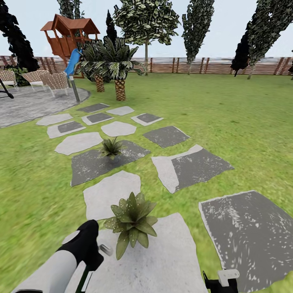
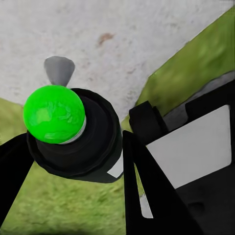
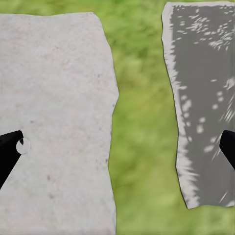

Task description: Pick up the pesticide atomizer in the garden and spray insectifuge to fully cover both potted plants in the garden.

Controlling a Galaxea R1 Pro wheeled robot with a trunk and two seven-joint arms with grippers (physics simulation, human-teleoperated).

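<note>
My left gripper point(image 1: 92, 249) is shut on the pesticide atomizer point(image 1: 106, 249), whose whitish trigger head pokes out toward the near potted plant point(image 1: 132, 224). In the left wrist view the atomizer point(image 2: 73, 139) is a dark bottle with a bright green round end and a white label, with black fingers point(image 2: 147, 166) beside it. The near plant stands on a pale stepping stone point(image 1: 171, 260), just right of the left gripper. The far potted plant point(image 1: 111, 147) sits on a dark stone. Leaves hide both pots. My right gripper point(image 1: 221, 280) is low at the right, and in its wrist view it point(image 3: 117, 147) is open over stone and grass.
Grey and dark stepping stones point(image 1: 191, 165) run across the lawn toward a paved patio point(image 1: 28, 103) with chairs. Two palms point(image 1: 118, 65), a wooden playhouse point(image 1: 69, 34) and a slatted fence point(image 1: 203, 65) stand at the back. Open grass point(image 1: 236, 114) lies to the right.
</note>
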